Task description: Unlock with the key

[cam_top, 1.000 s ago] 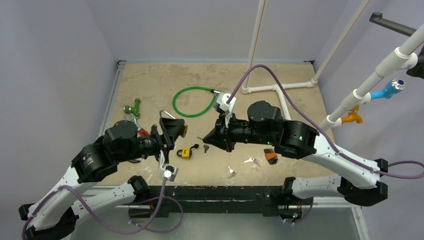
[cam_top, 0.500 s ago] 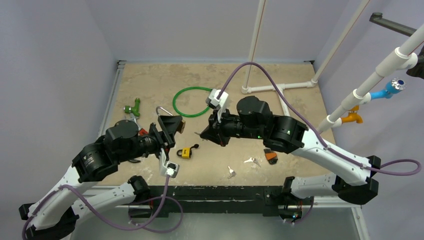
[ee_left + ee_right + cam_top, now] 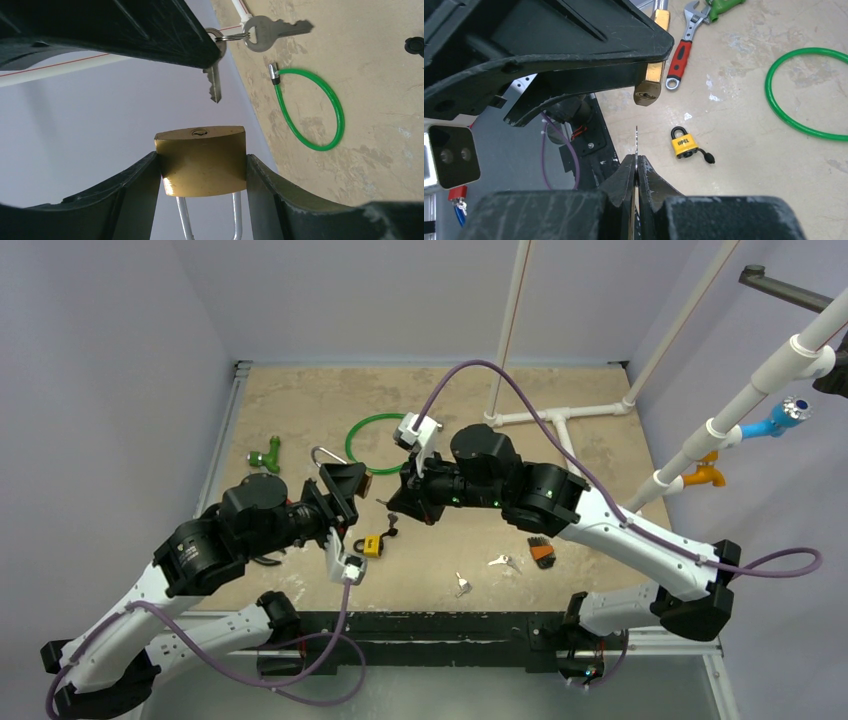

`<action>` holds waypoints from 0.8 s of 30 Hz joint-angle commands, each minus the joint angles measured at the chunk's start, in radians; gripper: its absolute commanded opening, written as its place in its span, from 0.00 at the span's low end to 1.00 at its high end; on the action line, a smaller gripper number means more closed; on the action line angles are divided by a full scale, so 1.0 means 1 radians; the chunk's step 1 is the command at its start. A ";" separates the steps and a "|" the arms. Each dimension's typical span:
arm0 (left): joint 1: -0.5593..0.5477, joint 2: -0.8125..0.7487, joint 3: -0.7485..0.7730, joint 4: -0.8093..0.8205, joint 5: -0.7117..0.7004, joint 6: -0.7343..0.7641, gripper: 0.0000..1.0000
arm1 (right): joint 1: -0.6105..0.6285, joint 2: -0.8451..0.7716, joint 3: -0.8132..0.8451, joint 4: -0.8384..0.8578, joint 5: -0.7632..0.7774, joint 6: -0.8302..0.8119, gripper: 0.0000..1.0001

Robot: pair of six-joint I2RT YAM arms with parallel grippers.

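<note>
left gripper point(image 3: 202, 167): clamped on brass padlock point(image 3: 200, 150) | right gripper point(image 3: 636, 165): pinching key point(image 3: 214, 85) | done: key tip near keyhole | to do: push in, turn

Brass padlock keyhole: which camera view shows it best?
Left wrist view: the keyhole faces the camera, sharp, atop the brass padlock. Right wrist view shows the padlock's end only, largely hidden; top external view shows just a small brass speck.
</note>
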State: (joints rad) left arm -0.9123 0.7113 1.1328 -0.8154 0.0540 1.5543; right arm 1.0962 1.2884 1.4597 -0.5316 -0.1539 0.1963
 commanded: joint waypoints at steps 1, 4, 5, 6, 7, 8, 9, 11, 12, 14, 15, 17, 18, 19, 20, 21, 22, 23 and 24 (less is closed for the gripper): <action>-0.005 -0.019 0.061 0.114 -0.013 0.002 0.00 | -0.007 0.007 0.060 0.068 -0.038 -0.017 0.00; -0.005 -0.022 0.058 0.105 -0.007 0.001 0.00 | -0.009 0.015 0.066 0.071 -0.045 -0.018 0.00; -0.005 -0.024 0.057 0.102 -0.003 0.000 0.00 | -0.010 0.017 0.068 0.073 -0.045 -0.018 0.00; -0.005 -0.024 0.057 0.097 0.001 0.001 0.00 | -0.012 0.018 0.068 0.074 -0.044 -0.018 0.00; -0.005 -0.025 0.058 0.094 0.004 0.000 0.00 | -0.014 0.017 0.067 0.076 -0.042 -0.017 0.00; -0.005 -0.026 0.057 0.089 0.007 0.000 0.00 | -0.017 0.017 0.067 0.079 -0.042 -0.017 0.00; -0.005 -0.026 0.055 0.087 0.007 0.000 0.00 | -0.018 0.016 0.067 0.082 -0.045 -0.017 0.00; -0.005 -0.027 0.053 0.084 0.012 -0.004 0.00 | -0.021 0.014 0.068 0.091 -0.048 -0.014 0.00; -0.005 -0.028 0.051 0.081 0.013 -0.006 0.00 | -0.022 0.016 0.067 0.093 -0.050 -0.014 0.00; -0.005 -0.030 0.047 0.081 0.015 -0.002 0.00 | -0.024 0.020 0.072 0.093 -0.054 -0.014 0.00; -0.005 -0.030 0.048 0.081 0.017 -0.002 0.00 | -0.024 0.023 0.073 0.093 -0.056 -0.014 0.00; -0.005 -0.030 0.050 0.081 0.021 -0.003 0.00 | -0.025 0.027 0.074 0.094 -0.055 -0.014 0.00; -0.005 -0.031 0.051 0.079 0.023 -0.003 0.00 | -0.025 0.028 0.074 0.095 -0.056 -0.015 0.00; -0.005 -0.031 0.050 0.077 0.026 -0.003 0.00 | -0.027 0.028 0.075 0.098 -0.057 -0.014 0.00; -0.005 -0.032 0.050 0.076 0.028 -0.004 0.00 | -0.027 0.027 0.074 0.101 -0.059 -0.014 0.00; -0.005 -0.031 0.050 0.075 0.029 -0.003 0.00 | -0.028 0.027 0.073 0.105 -0.061 -0.014 0.00; -0.005 -0.031 0.050 0.075 0.029 -0.002 0.00 | -0.028 0.027 0.074 0.107 -0.064 -0.012 0.00; -0.005 -0.032 0.050 0.076 0.029 -0.004 0.00 | -0.029 0.030 0.077 0.107 -0.069 -0.011 0.00; -0.005 -0.032 0.051 0.077 0.029 -0.003 0.00 | -0.029 0.031 0.078 0.109 -0.073 -0.011 0.00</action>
State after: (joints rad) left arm -0.9123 0.6952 1.1374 -0.8280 0.0715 1.5517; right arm 1.0721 1.3212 1.4902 -0.4770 -0.1875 0.1967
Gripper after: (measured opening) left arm 0.574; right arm 0.005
